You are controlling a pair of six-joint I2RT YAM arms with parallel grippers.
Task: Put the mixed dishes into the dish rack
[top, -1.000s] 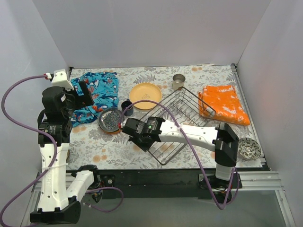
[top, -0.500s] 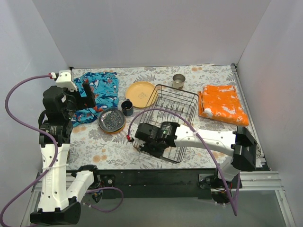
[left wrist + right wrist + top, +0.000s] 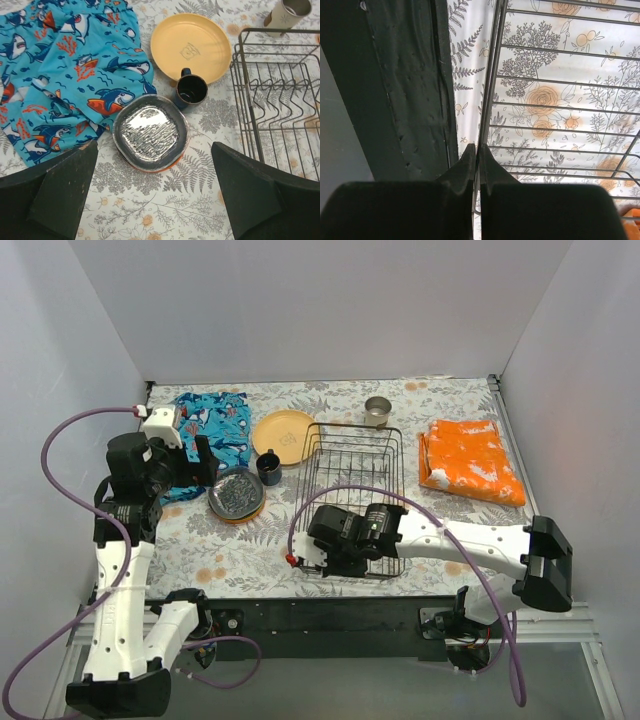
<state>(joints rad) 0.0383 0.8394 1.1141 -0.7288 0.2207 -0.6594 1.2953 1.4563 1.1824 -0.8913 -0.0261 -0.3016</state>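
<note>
The black wire dish rack [image 3: 352,427] stands empty near the table's front edge. My right gripper [image 3: 316,562] is shut on its near rim wire [image 3: 490,90], which runs between the fingertips [image 3: 468,156]. My left gripper [image 3: 196,461] hovers open above a dark grey plate [image 3: 151,131] stacked on a red-orange plate [image 3: 240,517]. Beyond them are a dark blue mug [image 3: 191,91] and a yellow plate [image 3: 191,47]. A beige cup [image 3: 377,411] stands behind the rack's far rim.
A blue shark-print cloth [image 3: 205,430] lies at the far left, close to the plates. An orange-and-white folded cloth [image 3: 473,460] lies right of the rack. The black table edge [image 3: 410,100] runs just beside the rack's near rim.
The right gripper has dragged and turned the rack until it sits square to the table, nearer the front. The left gripper has moved right, toward the stacked plates.
</note>
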